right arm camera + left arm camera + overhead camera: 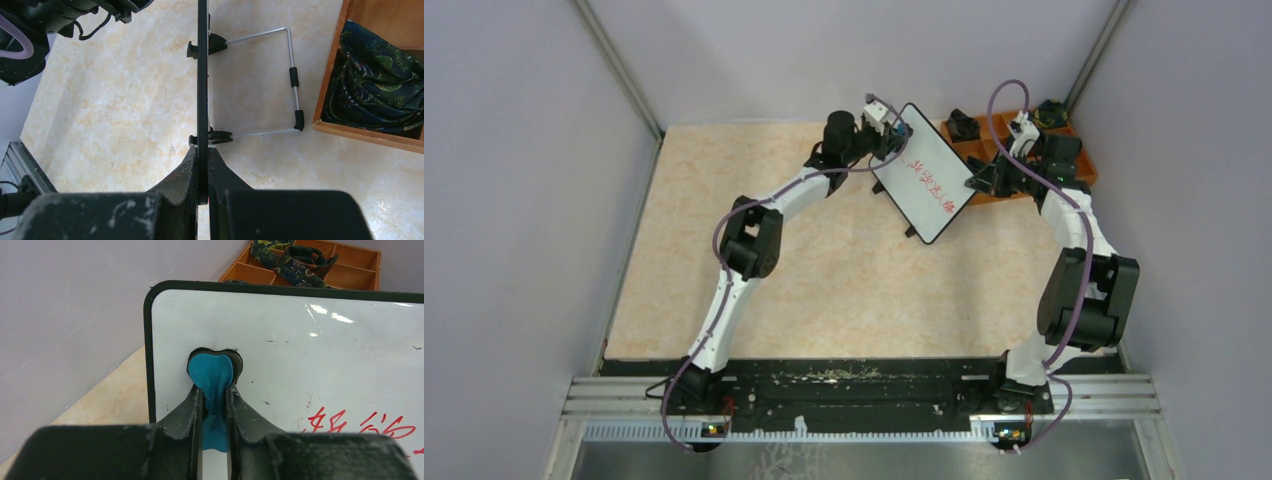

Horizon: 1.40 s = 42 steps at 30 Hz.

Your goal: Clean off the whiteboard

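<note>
Only close-up: blue eraser (210, 371) against whiteboard (310, 355).

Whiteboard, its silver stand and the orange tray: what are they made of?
The whiteboard face looks like smooth glossy coated sheet: lights glint off it. Its black frame seems plastic, matte and rounded. The stand looks like thin metal rod, silvery and shiny, with black sleeves. The tray looks like wood, orange-brown flat boards, probably varnished.

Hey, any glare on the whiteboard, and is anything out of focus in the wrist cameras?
Left wrist view: bright glare patches on the whiteboard upper right, red writing sharp, left fingers blurred. Right wrist view: no glare, right fingers soft too. Top view: even light.
</note>
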Each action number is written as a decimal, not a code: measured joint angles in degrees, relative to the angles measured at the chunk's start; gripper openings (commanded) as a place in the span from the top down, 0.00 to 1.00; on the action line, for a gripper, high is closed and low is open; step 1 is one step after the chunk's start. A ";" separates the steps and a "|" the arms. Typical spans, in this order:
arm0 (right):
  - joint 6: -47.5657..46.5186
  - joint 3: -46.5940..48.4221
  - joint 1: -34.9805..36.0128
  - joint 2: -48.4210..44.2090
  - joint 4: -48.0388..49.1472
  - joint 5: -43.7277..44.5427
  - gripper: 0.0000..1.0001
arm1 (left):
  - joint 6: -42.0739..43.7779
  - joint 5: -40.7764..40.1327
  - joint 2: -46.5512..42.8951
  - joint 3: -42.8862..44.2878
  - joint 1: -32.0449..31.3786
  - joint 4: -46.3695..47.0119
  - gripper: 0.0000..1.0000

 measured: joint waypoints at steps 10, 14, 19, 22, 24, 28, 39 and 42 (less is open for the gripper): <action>0.35 0.00 0.00 0.00 0.02 0.28 1.00 | 1.92 -0.68 0.00 -1.51 0.17 0.57 0.94; 0.79 -0.02 0.00 0.00 0.02 0.46 1.00 | 2.34 -0.90 -0.15 -3.74 0.81 1.09 0.95; 0.94 -0.02 0.00 0.00 0.04 0.42 1.00 | 2.34 -1.01 -0.28 -5.60 1.99 1.07 0.95; 0.92 -0.02 0.04 0.00 0.07 0.39 1.00 | 2.36 -1.03 -0.28 -5.92 2.51 0.66 0.95; 0.92 -0.02 0.07 0.00 0.11 0.39 1.00 | 2.34 -1.01 -0.28 -6.03 2.67 0.48 0.96; 0.92 -0.02 0.07 0.02 0.13 0.42 1.00 | 2.10 -0.55 -0.31 -6.23 2.62 0.55 0.96; 0.94 -0.02 0.07 0.02 0.04 0.42 1.00 | 0.87 -0.66 -3.50 -12.31 0.83 2.19 0.96; 0.94 -0.02 0.07 0.02 0.04 0.44 1.00 | -0.22 -0.61 -5.25 -15.15 -0.44 3.41 0.97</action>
